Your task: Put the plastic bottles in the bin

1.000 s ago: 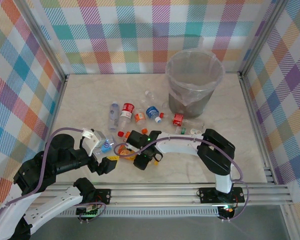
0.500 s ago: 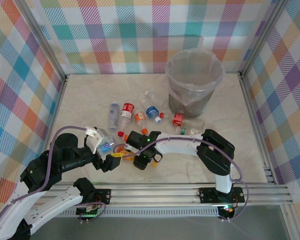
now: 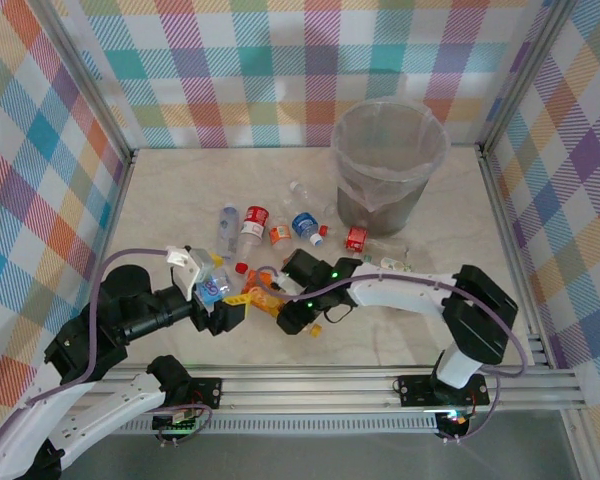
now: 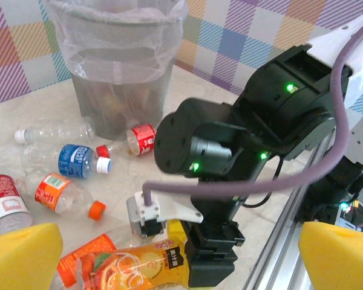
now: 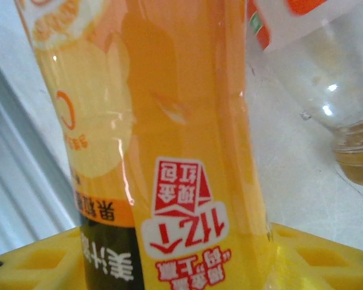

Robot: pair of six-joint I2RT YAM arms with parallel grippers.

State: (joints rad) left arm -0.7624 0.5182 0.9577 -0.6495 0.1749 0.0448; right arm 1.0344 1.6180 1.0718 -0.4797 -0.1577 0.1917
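Left wrist: bin [image 4: 118, 90] beside plastic bottles [image 4: 72, 160]; right tool [image 4: 184, 260] grips one.

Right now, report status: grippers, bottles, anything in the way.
Right gripper shut on orange bottle. Left gripper open, empty, close alongside. Other bottles lie loose near bin.

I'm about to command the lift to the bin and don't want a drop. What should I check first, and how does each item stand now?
1. Right gripper jaws closed on the orange bottle: ok.
2. Bottle clear of the table: cannot tell.
3. Left gripper open, holding nothing: ok.
4. Left gripper clear of the right one: not ok, it is close beside the bottle.
5. Bin upright, mouth open: ok.
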